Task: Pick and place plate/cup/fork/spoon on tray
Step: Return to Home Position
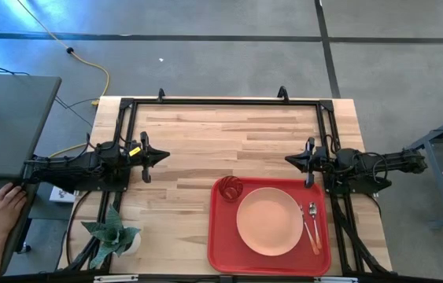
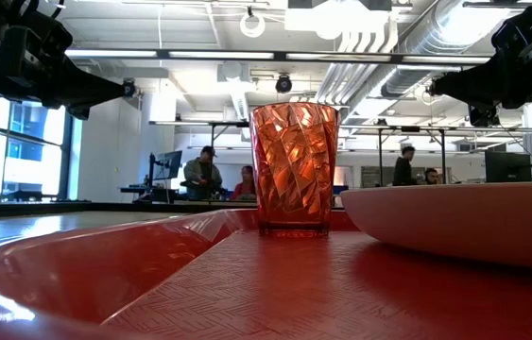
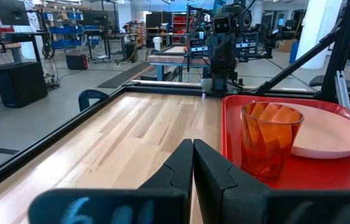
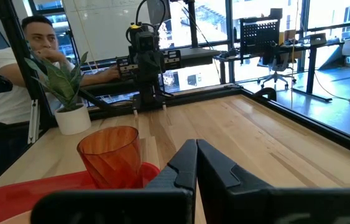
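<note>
The red tray (image 1: 221,236) lies at the table's near right. On it rest the peach plate (image 1: 269,221), the orange cup (image 1: 230,187) upright at the tray's far left corner, and the fork (image 1: 306,228) and spoon (image 1: 315,220) side by side along its right rim. My left gripper (image 1: 163,156) hovers shut at the table's left side, pointing level toward the right. My right gripper (image 1: 290,159) hovers shut just beyond the tray's far right corner, pointing left. Both hold nothing.
A potted plant (image 1: 113,233) stands at the table's near left corner. A person's hand (image 1: 2,211) rests on a desk left of the table. A black frame rail (image 1: 221,102) runs along the far edge. Bare wood lies between the grippers.
</note>
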